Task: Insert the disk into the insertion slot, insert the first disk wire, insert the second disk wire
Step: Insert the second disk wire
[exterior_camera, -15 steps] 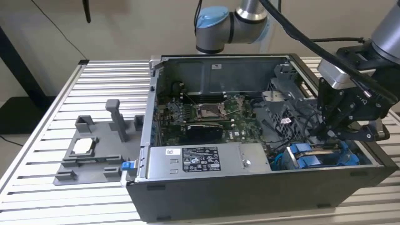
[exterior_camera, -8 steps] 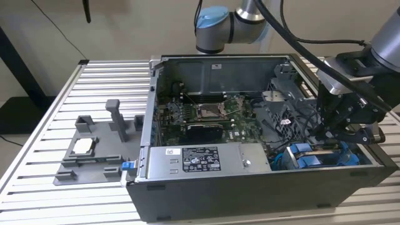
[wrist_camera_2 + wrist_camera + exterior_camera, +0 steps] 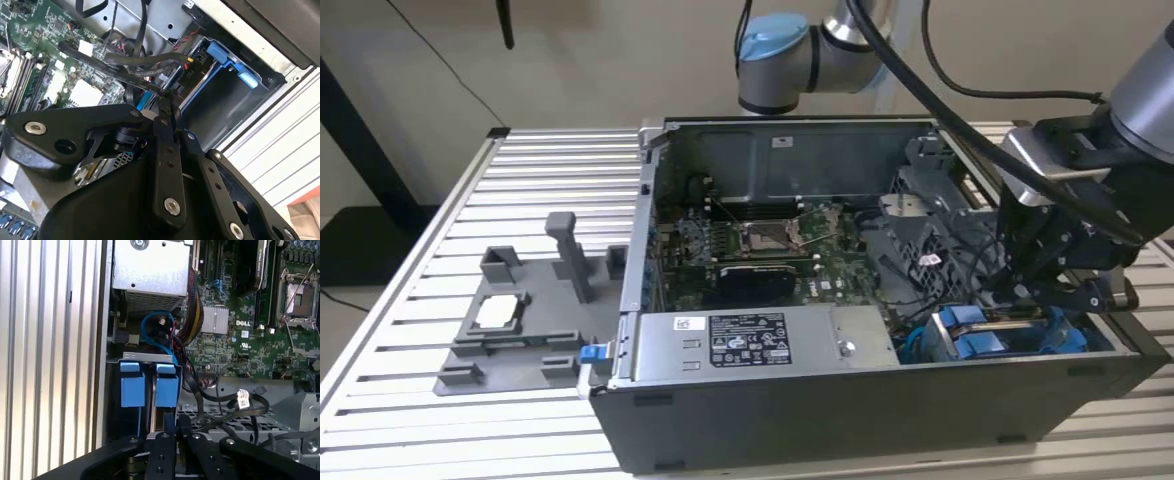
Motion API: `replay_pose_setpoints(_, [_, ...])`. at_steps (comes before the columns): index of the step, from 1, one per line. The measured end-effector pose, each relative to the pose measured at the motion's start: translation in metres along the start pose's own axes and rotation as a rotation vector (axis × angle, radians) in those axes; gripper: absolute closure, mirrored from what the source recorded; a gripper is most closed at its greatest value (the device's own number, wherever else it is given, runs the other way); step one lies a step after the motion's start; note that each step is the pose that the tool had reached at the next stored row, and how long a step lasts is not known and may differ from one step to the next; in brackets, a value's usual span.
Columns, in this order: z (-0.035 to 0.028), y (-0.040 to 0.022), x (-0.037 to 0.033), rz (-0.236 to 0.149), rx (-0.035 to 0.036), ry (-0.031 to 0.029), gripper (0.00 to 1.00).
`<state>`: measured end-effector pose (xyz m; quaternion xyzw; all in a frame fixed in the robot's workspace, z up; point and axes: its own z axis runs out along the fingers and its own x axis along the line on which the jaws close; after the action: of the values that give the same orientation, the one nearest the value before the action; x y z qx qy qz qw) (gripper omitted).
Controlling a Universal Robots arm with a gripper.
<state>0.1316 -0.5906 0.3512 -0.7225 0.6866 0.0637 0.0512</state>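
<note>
Slatted table (image 3: 440, 250): computer case (image 3: 854, 420), perhaps fixture (image 3: 520, 320).

blue carrier tabs (image 3: 149, 385) | green motherboard (image 3: 761, 245) | black pincer (image 3: 167, 102) | grey ribbed table (image 3: 547, 175)

Even, soft indoor light fills the scene, with no hard shadows. The ribbed table (image 3: 480, 180) shines pale, nearly washed out in the first wrist view. The computer case (image 3: 881, 400) interior stays dim. The gripper (image 3: 167, 102) looms dark and slightly soft up close.
</note>
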Motion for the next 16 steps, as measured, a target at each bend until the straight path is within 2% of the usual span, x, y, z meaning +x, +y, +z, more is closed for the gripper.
replay_pose_setpoints(4, [0.0013,-0.003,0.0011,0.006,0.001,-0.0004,0.85])
replay_pose_setpoints(9, [0.0015,-0.0033,0.0013,0.006,0.0021,-0.0001,0.85])
replay_pose_setpoints(11, [0.0026,-0.0034,0.0014,0.004,0.013,0.0004,0.85])
replay_pose_setpoints(13, [0.0041,-0.0028,0.0016,0.002,0.0275,0.0013,0.85])
replay_pose_setpoints(14, [0.0045,-0.0019,0.0017,0.001,0.0315,0.0013,0.85])
replay_pose_setpoints(16, [0.0048,-0.0005,0.0016,0.001,0.0334,0.0012,0.85])
